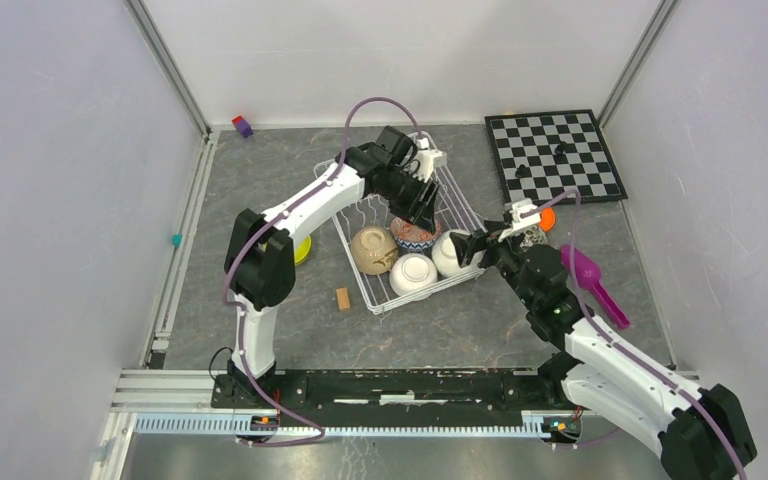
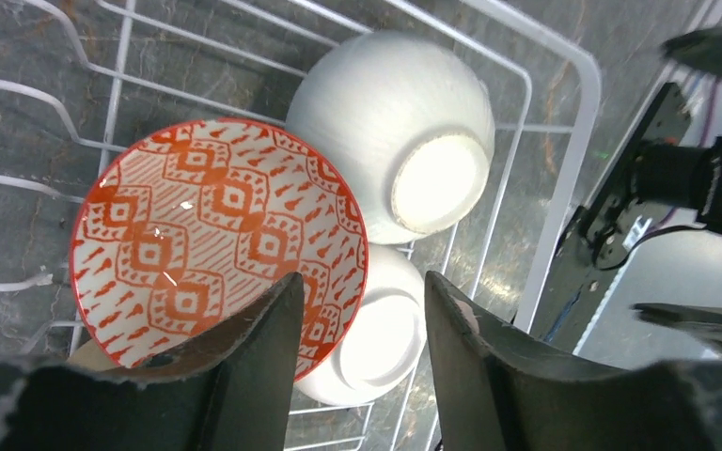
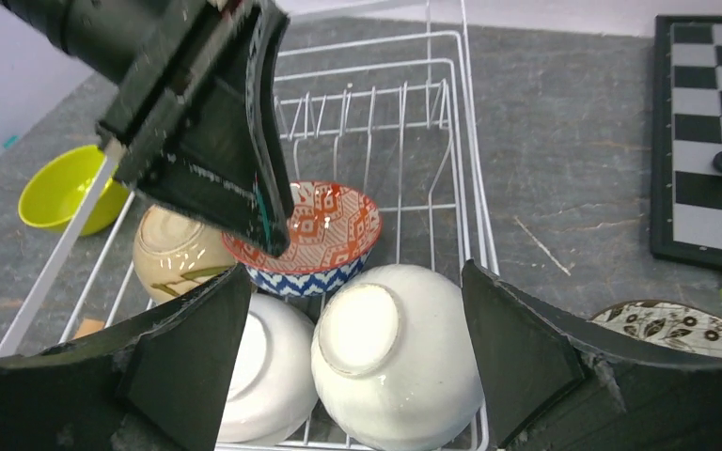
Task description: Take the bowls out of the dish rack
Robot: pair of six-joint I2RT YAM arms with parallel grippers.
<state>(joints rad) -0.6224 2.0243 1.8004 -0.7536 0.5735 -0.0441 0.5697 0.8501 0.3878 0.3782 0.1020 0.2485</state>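
Observation:
The white wire dish rack (image 1: 460,200) holds a tan bowl (image 1: 371,250), two overturned white bowls (image 1: 413,274) (image 1: 448,255), and a red-patterned bowl (image 1: 415,232) with a blue-and-white outside (image 3: 324,277). A lime-yellow bowl (image 1: 303,250) sits on the table left of the rack. My left gripper (image 1: 425,218) is open above the red-patterned bowl (image 2: 197,235), one finger over its rim. My right gripper (image 3: 353,277) is open, its fingers above and to the right of the right-hand white bowl (image 3: 404,366) without touching it.
A chessboard (image 1: 555,155) with dark pieces lies at the back right. A purple scoop (image 1: 595,285), an orange object (image 1: 547,218) and a patterned dish (image 3: 677,324) lie right of the rack. A wooden block (image 1: 342,298) lies at the rack's near left.

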